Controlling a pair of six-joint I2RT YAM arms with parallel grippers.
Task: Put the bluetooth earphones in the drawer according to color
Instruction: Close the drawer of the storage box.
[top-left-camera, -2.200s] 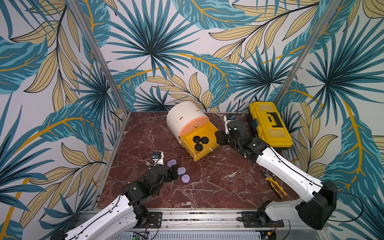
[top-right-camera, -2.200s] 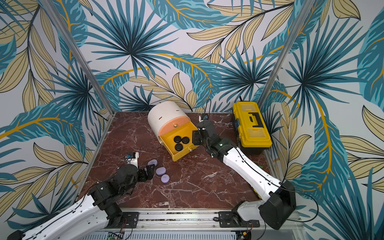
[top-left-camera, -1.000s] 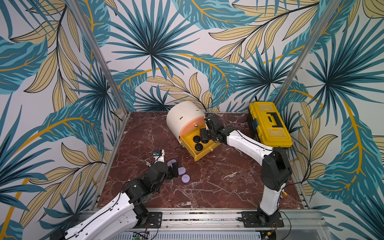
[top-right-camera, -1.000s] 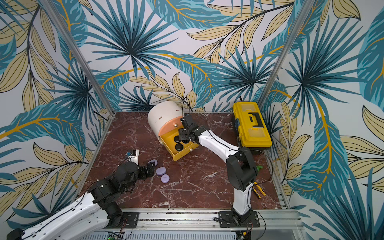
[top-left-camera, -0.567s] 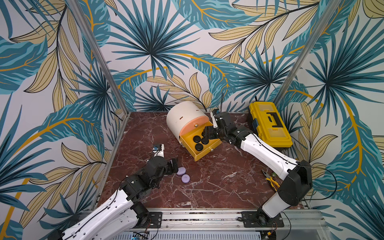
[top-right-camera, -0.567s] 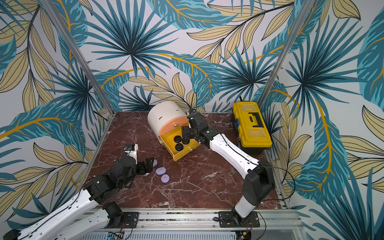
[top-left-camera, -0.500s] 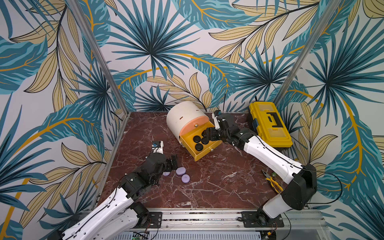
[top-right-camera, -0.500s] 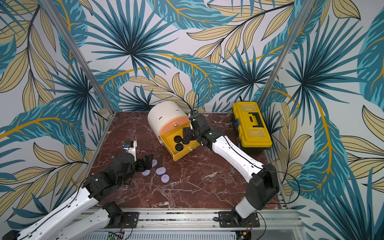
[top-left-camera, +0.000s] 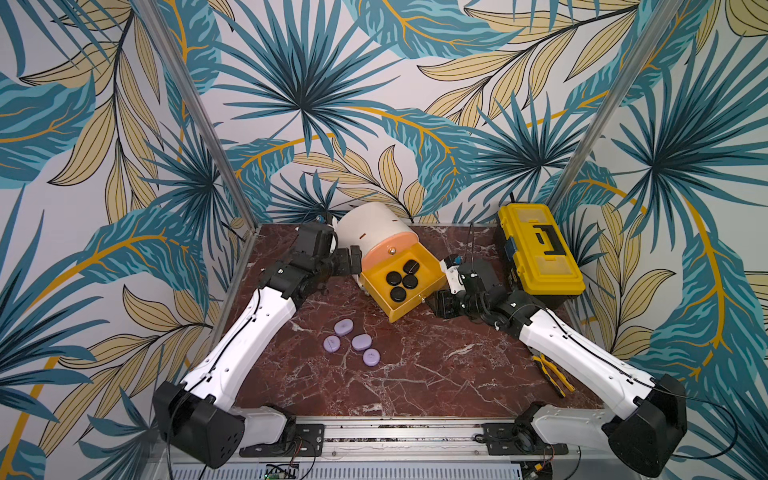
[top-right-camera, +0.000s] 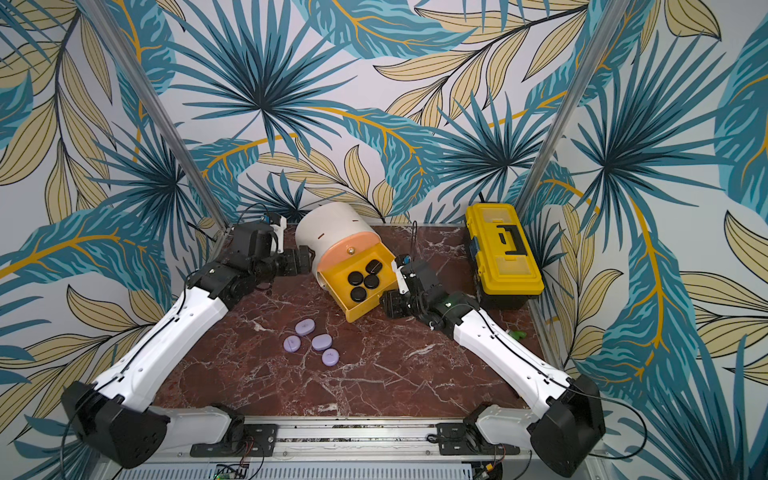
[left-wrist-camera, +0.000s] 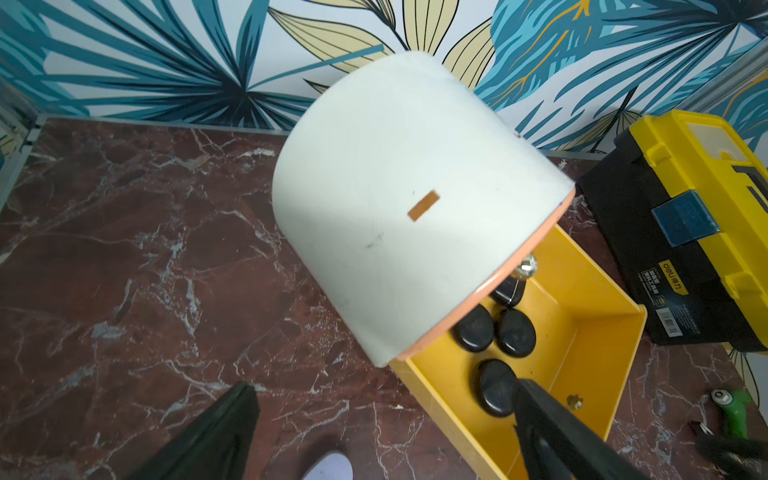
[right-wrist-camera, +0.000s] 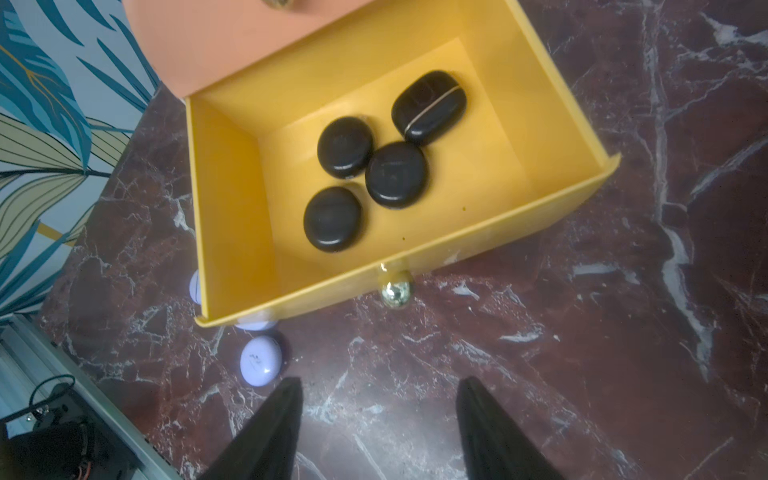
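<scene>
**Right gripper** (right-wrist-camera: 378, 386): mine. Jaws partly apart and empty, facing the drawer (right-wrist-camera: 232, 208) front. The knob (right-wrist-camera: 395, 291) is just ahead, about centred between my fingers.

**Left gripper** (top-left-camera: 351, 259): jaws wide and empty, just beside the cabinet (left-wrist-camera: 395, 187) wall. I cannot tell if it touches.

**Black cases** (right-wrist-camera: 395, 174): four, inside the drawer, ahead of my right gripper.

**Lilac cases** (top-left-camera: 352, 343): four, on the table (top-left-camera: 415, 374), to my right gripper's left and behind my left gripper.

**Step, as I judge it:** shut the drawer. I push squarely on the front by the knob, slowly, with my left gripper bracing the cabinet so it neither slides nor turns.
</scene>
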